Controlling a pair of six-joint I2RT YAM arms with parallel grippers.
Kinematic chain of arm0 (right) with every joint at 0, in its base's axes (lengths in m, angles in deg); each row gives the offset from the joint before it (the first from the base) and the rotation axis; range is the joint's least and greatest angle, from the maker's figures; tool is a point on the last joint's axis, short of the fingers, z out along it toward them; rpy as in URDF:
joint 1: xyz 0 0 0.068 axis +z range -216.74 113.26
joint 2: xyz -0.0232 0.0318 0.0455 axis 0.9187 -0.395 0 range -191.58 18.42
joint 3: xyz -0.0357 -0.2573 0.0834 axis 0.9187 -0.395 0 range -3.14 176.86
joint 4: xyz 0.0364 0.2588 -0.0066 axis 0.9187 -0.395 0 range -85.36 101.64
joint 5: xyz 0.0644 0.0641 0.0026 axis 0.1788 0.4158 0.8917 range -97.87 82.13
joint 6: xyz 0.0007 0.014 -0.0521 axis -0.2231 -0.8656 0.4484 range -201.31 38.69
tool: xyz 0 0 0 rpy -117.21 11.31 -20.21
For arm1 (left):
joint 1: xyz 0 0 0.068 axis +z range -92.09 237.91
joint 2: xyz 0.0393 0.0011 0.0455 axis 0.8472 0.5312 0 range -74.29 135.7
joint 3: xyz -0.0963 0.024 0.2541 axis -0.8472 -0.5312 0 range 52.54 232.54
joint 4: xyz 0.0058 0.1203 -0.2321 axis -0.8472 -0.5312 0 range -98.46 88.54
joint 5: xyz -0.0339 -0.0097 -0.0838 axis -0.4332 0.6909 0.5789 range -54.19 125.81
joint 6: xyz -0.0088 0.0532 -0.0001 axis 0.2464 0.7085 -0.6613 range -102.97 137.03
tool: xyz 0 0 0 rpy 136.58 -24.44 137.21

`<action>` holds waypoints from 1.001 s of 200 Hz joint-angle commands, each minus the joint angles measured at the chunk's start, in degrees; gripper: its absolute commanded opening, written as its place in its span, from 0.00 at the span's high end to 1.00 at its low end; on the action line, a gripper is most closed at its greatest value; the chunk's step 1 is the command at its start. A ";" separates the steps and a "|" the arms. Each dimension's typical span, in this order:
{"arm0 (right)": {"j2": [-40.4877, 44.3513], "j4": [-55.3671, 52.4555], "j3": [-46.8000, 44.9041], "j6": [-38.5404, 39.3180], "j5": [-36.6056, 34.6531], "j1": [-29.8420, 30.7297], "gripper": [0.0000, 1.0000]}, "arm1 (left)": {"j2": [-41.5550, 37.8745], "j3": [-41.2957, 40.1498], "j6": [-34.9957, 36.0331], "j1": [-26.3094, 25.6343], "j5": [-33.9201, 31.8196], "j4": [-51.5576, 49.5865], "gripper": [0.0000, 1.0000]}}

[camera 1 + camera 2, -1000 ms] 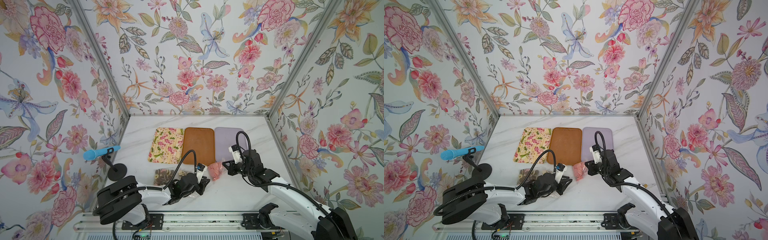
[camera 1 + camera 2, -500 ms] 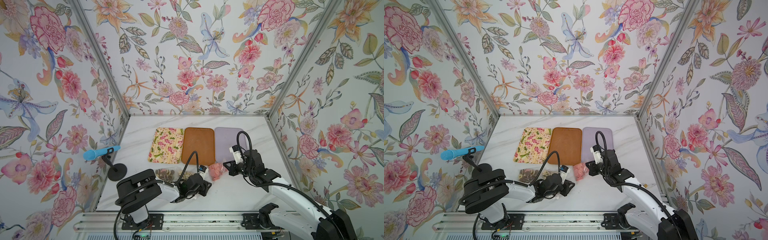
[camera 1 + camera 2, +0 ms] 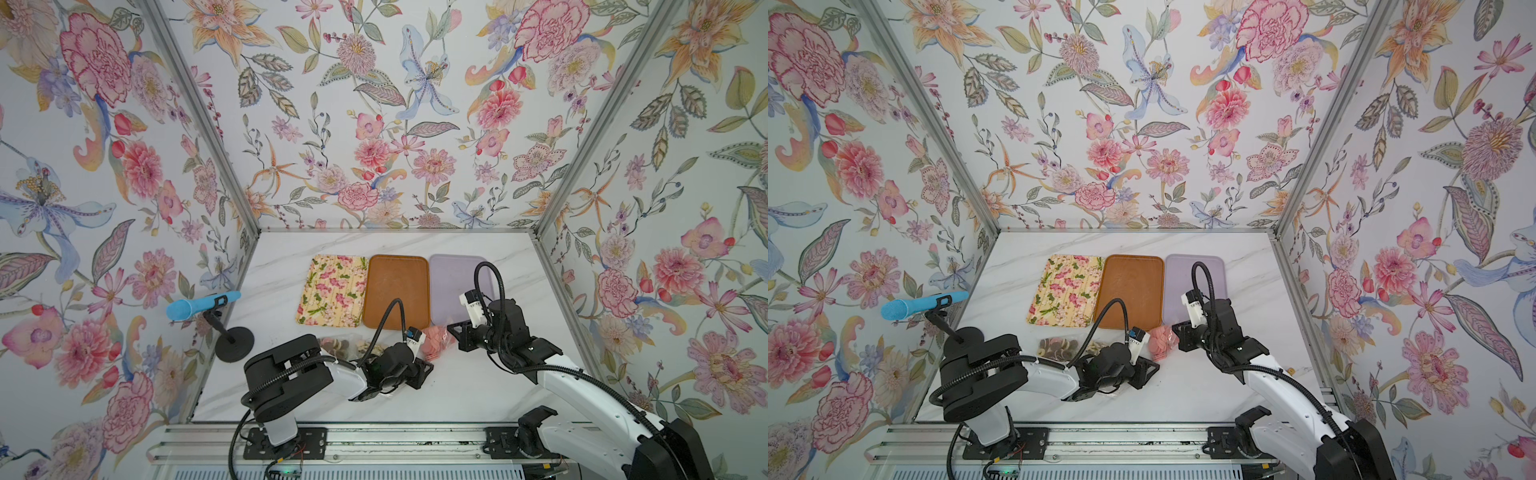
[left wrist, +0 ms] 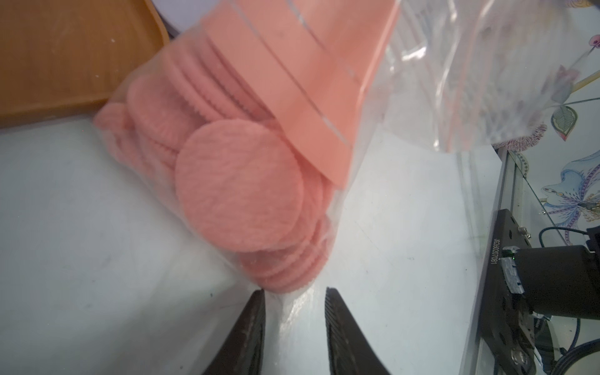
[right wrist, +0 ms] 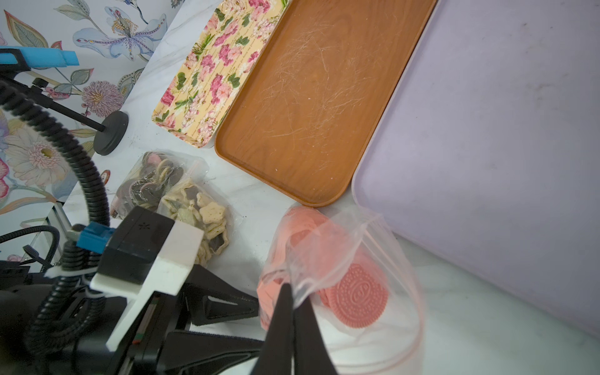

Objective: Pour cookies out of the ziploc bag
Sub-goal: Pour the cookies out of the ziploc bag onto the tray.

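Observation:
A clear ziploc bag (image 3: 435, 343) (image 3: 1163, 341) lies on the marble table just in front of the brown and lilac trays. Inside it are pink round cookies (image 4: 239, 188) (image 5: 359, 296). My right gripper (image 5: 293, 297) (image 3: 452, 332) is shut on the bag's open rim, holding the mouth up on the right side. My left gripper (image 4: 293, 290) (image 3: 424, 366) sits low at the bag's bottom end. Its jaws are a little apart, with only thin clear plastic between the fingertips (image 4: 256, 311).
Two more bags of dark and cream cookies (image 5: 198, 211) (image 3: 347, 345) lie left of the pink one, partly under my left arm. Behind them stand a floral tray (image 3: 332, 291), a brown tray (image 3: 397, 291) and a lilac tray (image 3: 453, 278). A blue microphone on a black stand (image 3: 203, 305) is at the left wall.
My left arm has swung right, bringing its gripper up to the pink bag's bottom end, and its jaws have widened slightly. The right gripper has kept its hold and place.

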 commanded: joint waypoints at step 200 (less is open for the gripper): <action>-1.21 0.50 2.40 1.55 2.28 -0.68 1.00 | 1.70 7.70 4.07 -0.70 -6.53 -16.22 1.00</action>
